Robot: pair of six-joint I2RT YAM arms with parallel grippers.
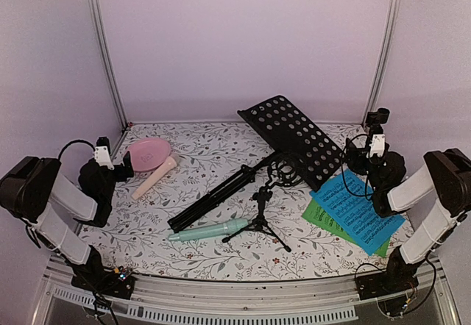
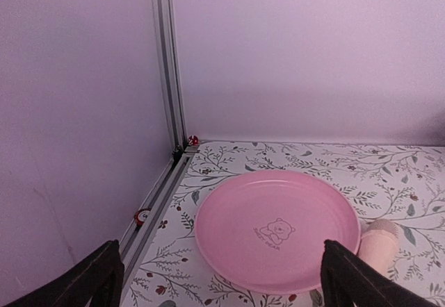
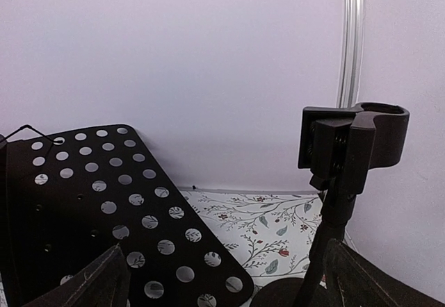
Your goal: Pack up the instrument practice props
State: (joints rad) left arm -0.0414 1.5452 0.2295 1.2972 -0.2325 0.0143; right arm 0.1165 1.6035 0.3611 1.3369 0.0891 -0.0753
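Nearest the arm bases: mint microphone (image 1: 210, 230) lying flat on the floral table (image 1: 309, 257), front centre. Its right end is just beside the feet of a small black microphone tripod (image 1: 259, 218), which stands upright. To the right, by the right arm: blue music sheet (image 1: 358, 209) lying on top of a green music sheet (image 1: 318, 218), with green showing only along the left and near edges. Mid-table: the folded legs (image 1: 217, 195) of the music rack lie in a black bundle, diagonal from front left to far right. Left side: beige microphone (image 1: 154, 176) lying flat, its far end against the rim of a pink plate (image 2: 278, 230) with a small bear print in the middle. Left gripper (image 2: 222, 283) is raised beside the plate, pointed across it, fingers (image 2: 94, 283) spread wide with nothing between them. Right gripper (image 3: 222, 289) is likewise spread wide and empty, aimed at the back wall. Farther back, centre right: the black perforated music rack (image 1: 294, 137), its tray tilted and its near corner close to the blue sheet. Far right corner: a second black microphone stand (image 3: 354, 140), upright, with an empty clip on top; whether its base is a tripod I cannot tell.
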